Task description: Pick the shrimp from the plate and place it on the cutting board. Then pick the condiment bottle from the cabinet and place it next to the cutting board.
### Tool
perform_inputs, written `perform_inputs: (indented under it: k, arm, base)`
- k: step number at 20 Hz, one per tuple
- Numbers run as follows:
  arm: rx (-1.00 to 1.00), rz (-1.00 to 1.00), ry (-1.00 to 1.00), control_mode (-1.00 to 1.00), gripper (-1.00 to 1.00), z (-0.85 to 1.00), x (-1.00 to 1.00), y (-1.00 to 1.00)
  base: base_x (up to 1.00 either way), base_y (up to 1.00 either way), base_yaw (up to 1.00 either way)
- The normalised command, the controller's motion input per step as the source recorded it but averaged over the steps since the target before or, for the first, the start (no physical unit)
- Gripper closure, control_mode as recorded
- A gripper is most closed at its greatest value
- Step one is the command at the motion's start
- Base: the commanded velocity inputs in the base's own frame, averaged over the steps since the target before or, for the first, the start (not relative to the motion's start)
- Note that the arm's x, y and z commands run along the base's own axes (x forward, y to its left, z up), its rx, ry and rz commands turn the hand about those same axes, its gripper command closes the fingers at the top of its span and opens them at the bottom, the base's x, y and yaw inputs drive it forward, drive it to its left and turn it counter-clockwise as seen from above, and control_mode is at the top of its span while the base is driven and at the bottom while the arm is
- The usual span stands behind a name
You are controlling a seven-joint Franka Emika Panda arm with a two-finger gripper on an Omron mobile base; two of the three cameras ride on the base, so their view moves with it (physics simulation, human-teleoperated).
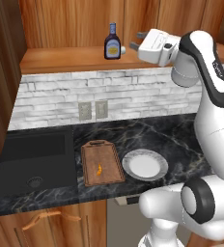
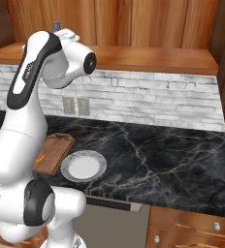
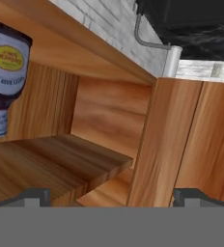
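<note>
On the cabinet [image 1: 61, 29] shelf ledge, near its middle and nearer the front edge, the condiment bottle [image 1: 112, 42] stands upright, blue cap up, yellow-white label facing the room. Gripper [image 1: 135, 40] is raised to shelf height just right of the bottle, pointing sideways at it; fingers spread wide, nothing between them. A narrow gap separates fingertips and bottle, no contact. Hand view rolled: bottle [image 3: 4, 72] appears upside down at the left edge, well off the line between the two finger tips.

Down on the dark marble counter [image 1: 181, 140]: cutting board [image 1: 102, 163] lies near the front edge, just right of the sink [image 1: 34, 159], handle toward the backsplash. Shrimp [image 1: 99, 169] rests on the board, roughly central, slightly toward the front end. Plate [image 1: 145, 164] sits just beside the board's right long edge, apart from it by a sliver

Right base view: board [image 2: 54, 154] partly behind the arm, shrimp and plate in view; bottle hidden but for its blue cap
</note>
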Motion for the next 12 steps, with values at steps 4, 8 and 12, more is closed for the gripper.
perform_inputs:
  k: [4, 8, 12]
  arm:
    - [0.0, -0.01, 0.0, -1.0, -1.0, 0.0, 0.17, 0.0]
    - [0.0, 0.0, 0.0, -1.0, -1.0, 0.0, 0.17, 0.0]
    - [0.0, 0.0, 0.0, -1.0, -1.0, 0.0, 0.18, 0.0]
  base:
    - [0.0, 0.0, 0.0]
    - [0.0, 0.0, 0.0]
    - [0.0, 0.0, 0.0]
